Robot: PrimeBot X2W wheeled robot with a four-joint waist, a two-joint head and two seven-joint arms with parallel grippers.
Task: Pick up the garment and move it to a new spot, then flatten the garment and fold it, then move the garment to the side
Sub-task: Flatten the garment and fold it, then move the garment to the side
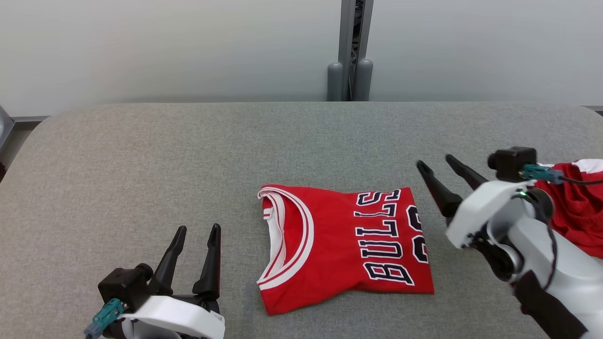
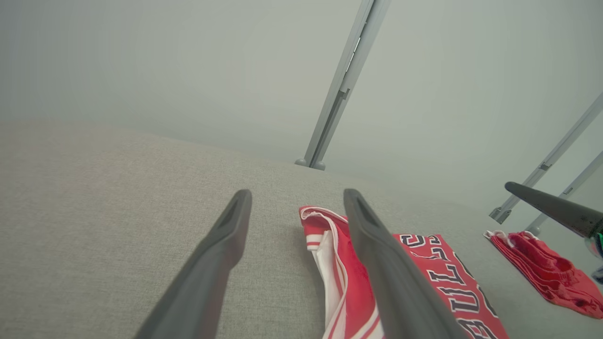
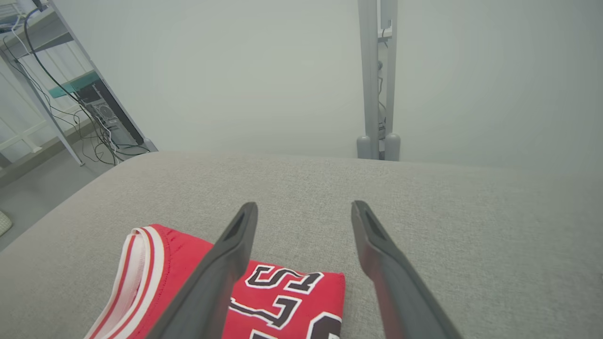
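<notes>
L gripper (image 1: 198,227) sits closest to you, low left in head view, fingers wide apart w/ nothing between them, over bare table (image 1: 141,155). On its wrist cam the L gripper (image 2: 297,193) shows the same spread. One finger crosses in front of the jersey (image 2: 447,278), but that's overlap in the view; you can't tell contact from it.

Jersey (image 1: 330,245) is your task item: red, folded into a rough rectangle, lying flat near table centre, a bit toward the near edge. White-and-red collar trim faces the L side. "BULLS" lettering and part of a number run sideways along the R side. Its near-L corner pokes out a little, so the edges aren't quite square.

R gripper (image 1: 434,160) is just beside the jersey's far R corner and apart from it, fingers pointing up-left, spread open, empty. On the R wrist cam, R gripper (image 3: 304,205) has both fingers parted w/ gray table between the tips. Jersey (image 3: 292,292) lies lower in that frame, its folded edge between the fingers. Height above the cloth: raised clear of it, but how far, can't tell.

2nd garment (image 1: 577,212), also red, is bunched at the table's R edge, partly behind the R arm, well apart from the jersey. L cam catches the 2nd garment (image 2: 541,273) too. Gray post (image 1: 351,47) stands behind the table's far edge against a pale wall. Rack w/ cables (image 3: 94,103) shows at upper L on the R cam.
</notes>
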